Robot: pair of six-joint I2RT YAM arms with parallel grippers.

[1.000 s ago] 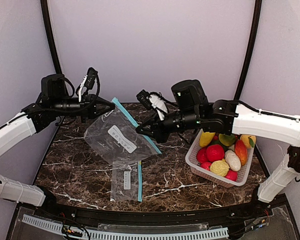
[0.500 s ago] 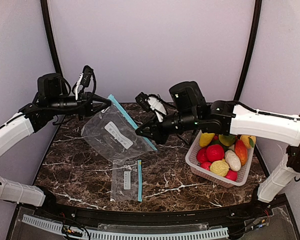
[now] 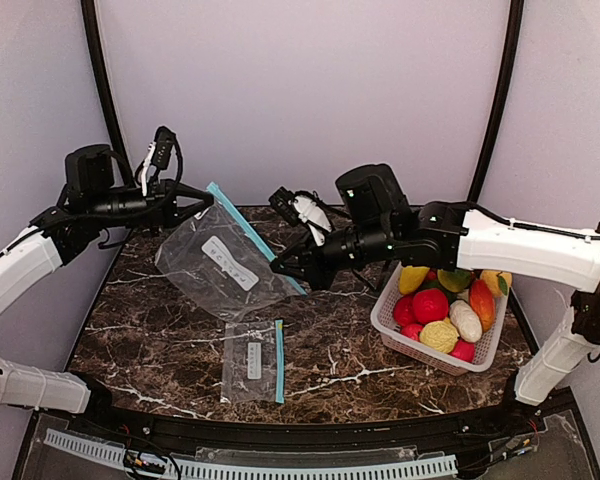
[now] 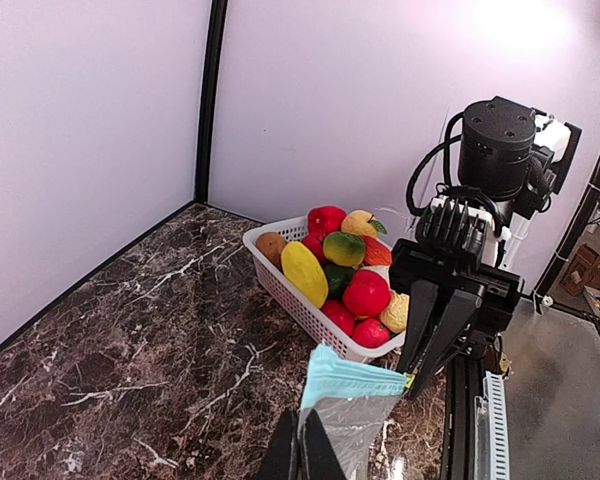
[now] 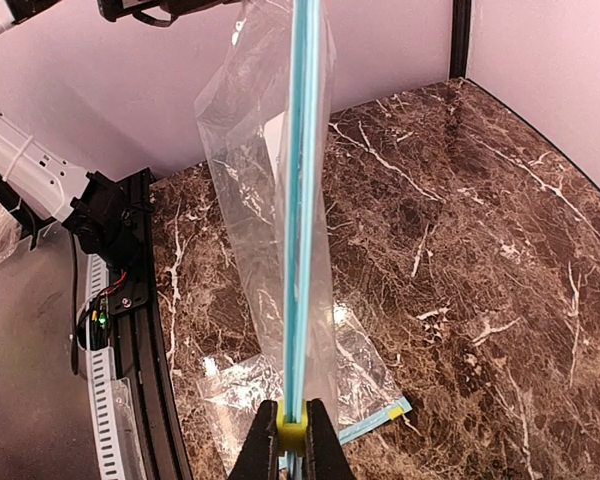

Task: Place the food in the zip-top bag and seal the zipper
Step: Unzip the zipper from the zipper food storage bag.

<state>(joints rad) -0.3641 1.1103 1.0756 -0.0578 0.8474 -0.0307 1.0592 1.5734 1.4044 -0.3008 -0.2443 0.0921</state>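
A: Bag (image 3: 225, 265)?
B: Held stretched above the table (image 3: 160, 340); zipper ends are clamped by the left gripper (image 3: 206, 198) and right gripper (image 3: 278, 264).
A: Food (image 3: 445, 305)?
B: Piled in the basket (image 3: 392, 326), at the right.

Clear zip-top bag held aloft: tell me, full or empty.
Empty: nothing shows inside the clear plastic zip-top bag; the coloured toy food lies in the white slotted basket.

Zip-top bag (image 3: 205, 275) clear, teal zipper strip (image 3: 248, 226), white label patch (image 3: 230, 263) (smaller bag (image 3: 252, 362) has the same clear/teal/white scheme). Food (image 3: 431, 305) is red, yellow, green, orange and cream, in a white slotted basket (image 3: 410, 345). Table (image 3: 150, 340) is dark brown marble with white veining.
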